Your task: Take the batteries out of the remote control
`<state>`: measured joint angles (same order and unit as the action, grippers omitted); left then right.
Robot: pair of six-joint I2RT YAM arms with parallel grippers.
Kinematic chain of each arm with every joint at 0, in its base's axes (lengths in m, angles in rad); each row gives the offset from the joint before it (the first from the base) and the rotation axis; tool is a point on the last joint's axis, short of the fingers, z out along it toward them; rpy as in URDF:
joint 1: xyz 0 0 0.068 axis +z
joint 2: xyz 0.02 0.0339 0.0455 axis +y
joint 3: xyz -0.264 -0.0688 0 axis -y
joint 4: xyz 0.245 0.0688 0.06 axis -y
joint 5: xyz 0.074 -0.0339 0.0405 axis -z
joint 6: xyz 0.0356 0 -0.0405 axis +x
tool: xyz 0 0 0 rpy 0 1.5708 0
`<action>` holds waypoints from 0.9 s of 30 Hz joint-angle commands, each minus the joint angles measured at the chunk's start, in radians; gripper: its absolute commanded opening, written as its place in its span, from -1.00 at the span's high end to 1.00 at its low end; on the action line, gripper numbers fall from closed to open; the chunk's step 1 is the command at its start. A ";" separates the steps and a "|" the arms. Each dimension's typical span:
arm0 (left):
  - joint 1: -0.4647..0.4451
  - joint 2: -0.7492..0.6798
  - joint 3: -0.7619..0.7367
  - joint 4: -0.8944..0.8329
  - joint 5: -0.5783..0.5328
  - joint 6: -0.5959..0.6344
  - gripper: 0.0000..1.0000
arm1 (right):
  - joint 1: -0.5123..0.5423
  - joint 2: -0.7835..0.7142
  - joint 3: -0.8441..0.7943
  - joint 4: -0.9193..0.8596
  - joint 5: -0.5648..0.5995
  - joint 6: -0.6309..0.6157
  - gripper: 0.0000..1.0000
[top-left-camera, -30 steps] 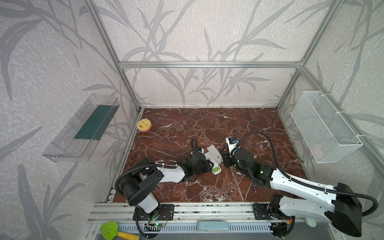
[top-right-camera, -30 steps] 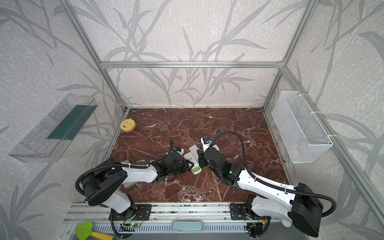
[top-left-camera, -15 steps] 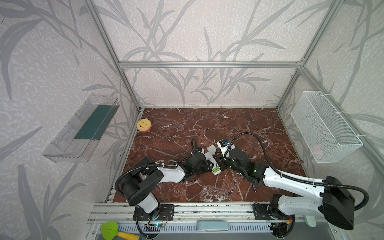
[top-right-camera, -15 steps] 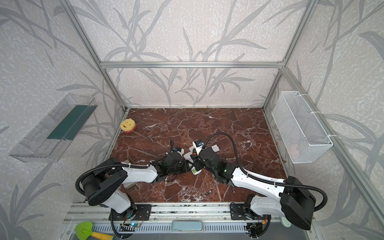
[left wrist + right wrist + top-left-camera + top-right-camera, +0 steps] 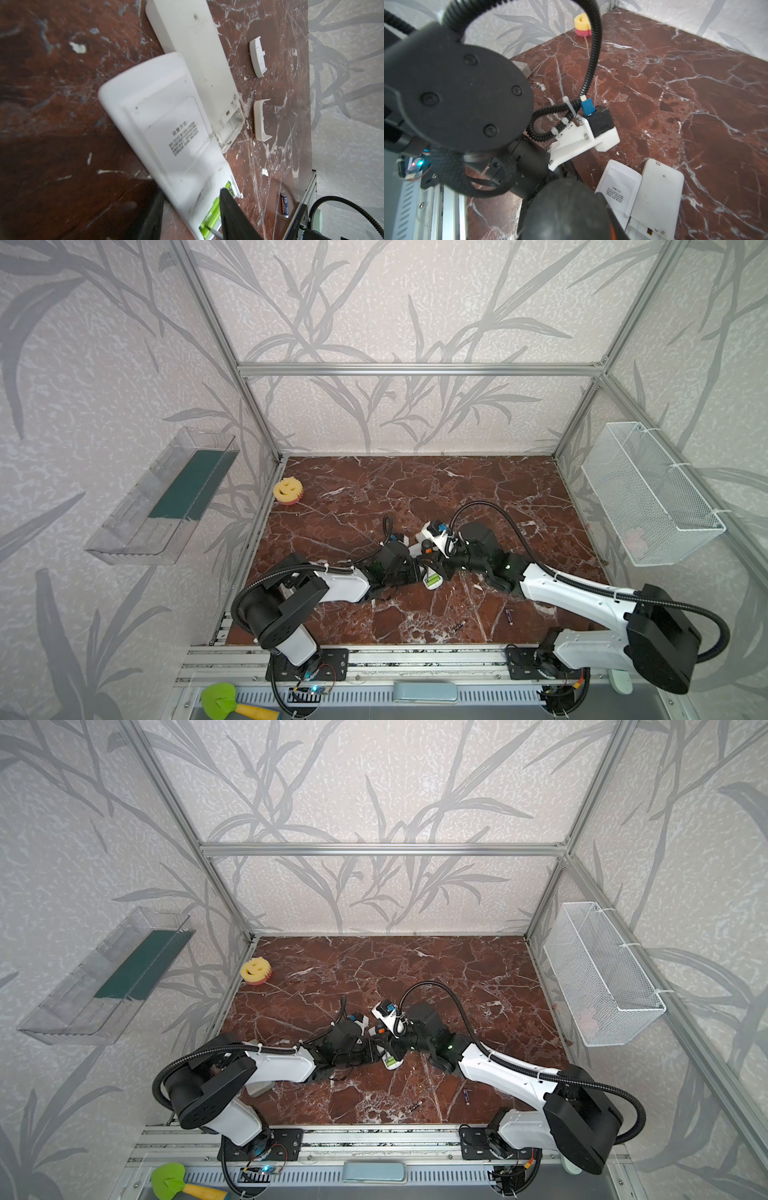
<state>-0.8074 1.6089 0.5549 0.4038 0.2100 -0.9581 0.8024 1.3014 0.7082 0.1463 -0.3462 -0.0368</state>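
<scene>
In the left wrist view my left gripper (image 5: 191, 216) is part open over a white remote control (image 5: 164, 124) that lies label side up. Its end compartment is open and holds two lime green batteries (image 5: 211, 216). My right gripper (image 5: 571, 207) is shut on the black-and-orange handle of a screwdriver (image 5: 426, 546), whose metal tip (image 5: 214, 233) rests on the green batteries. In both top views the grippers meet over the remote (image 5: 432, 580) (image 5: 390, 1061) at mid-table. Two dark batteries (image 5: 509, 616) (image 5: 458, 625) lie loose near the front edge.
A second white remote (image 5: 197, 52) with an empty compartment lies beside the first. Two loose white covers (image 5: 257, 56) (image 5: 261, 120) lie next to it. A yellow smiley sponge (image 5: 287, 490) sits at the back left, and a wire basket (image 5: 648, 493) hangs on the right wall.
My right arm has swung left with the screwdriver until it reaches the remote under the left gripper. The left arm and the remote have not moved.
</scene>
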 commanded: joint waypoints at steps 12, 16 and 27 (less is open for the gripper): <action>0.024 0.070 0.038 -0.013 0.060 0.019 0.08 | -0.003 0.076 0.021 -0.231 -0.155 -0.430 1.00; 0.028 0.081 0.039 -0.004 0.072 0.016 0.08 | -0.031 0.049 0.008 -0.246 -0.158 -0.452 1.00; 0.033 0.089 0.026 0.018 0.092 0.011 0.09 | -0.092 0.066 0.028 -0.262 -0.247 -0.363 1.00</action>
<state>-0.7750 1.6680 0.5888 0.4503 0.2905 -0.9440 0.7200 1.3331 0.7563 0.0090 -0.6228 -0.4305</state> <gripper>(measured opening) 0.456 0.320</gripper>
